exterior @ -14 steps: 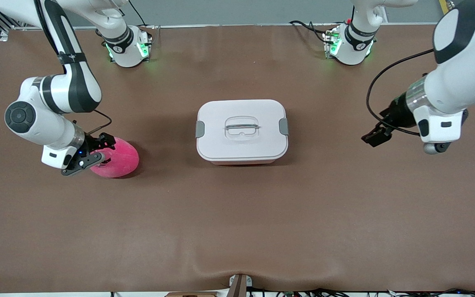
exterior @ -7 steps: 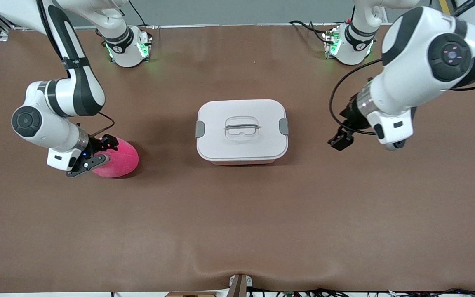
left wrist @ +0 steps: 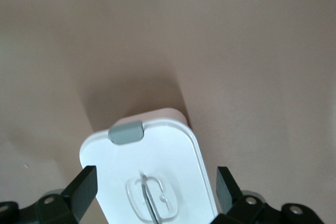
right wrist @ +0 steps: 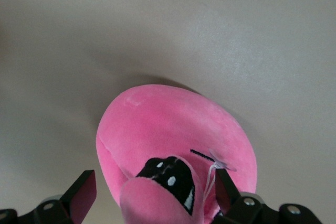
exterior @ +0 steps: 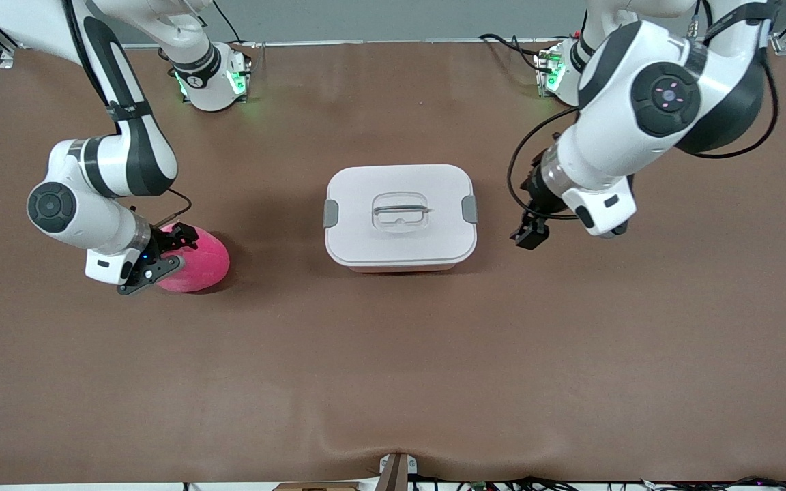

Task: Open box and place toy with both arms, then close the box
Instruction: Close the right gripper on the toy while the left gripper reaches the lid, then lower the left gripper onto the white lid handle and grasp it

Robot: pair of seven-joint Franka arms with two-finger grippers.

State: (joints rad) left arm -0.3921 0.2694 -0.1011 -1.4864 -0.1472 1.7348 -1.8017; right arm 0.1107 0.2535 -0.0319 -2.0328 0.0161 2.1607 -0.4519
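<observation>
The box sits mid-table, a pale pink tub under a flat white lid with grey clips and a clear recessed handle. My left gripper hangs open just off the box's end toward the left arm's end of the table. In the left wrist view its fingers frame the lid and one clip. The hot-pink toy lies toward the right arm's end. My right gripper is open above it, both fingers still over the toy, whose dark eye and snout show.
Both arm bases glow green along the table's edge farthest from the front camera. The brown mat has a small ridge at its nearest edge. A cable loops off the left wrist.
My left arm has swung in from the left arm's end of the table to just beside the box. My right gripper has lowered slightly toward the toy, still open.
</observation>
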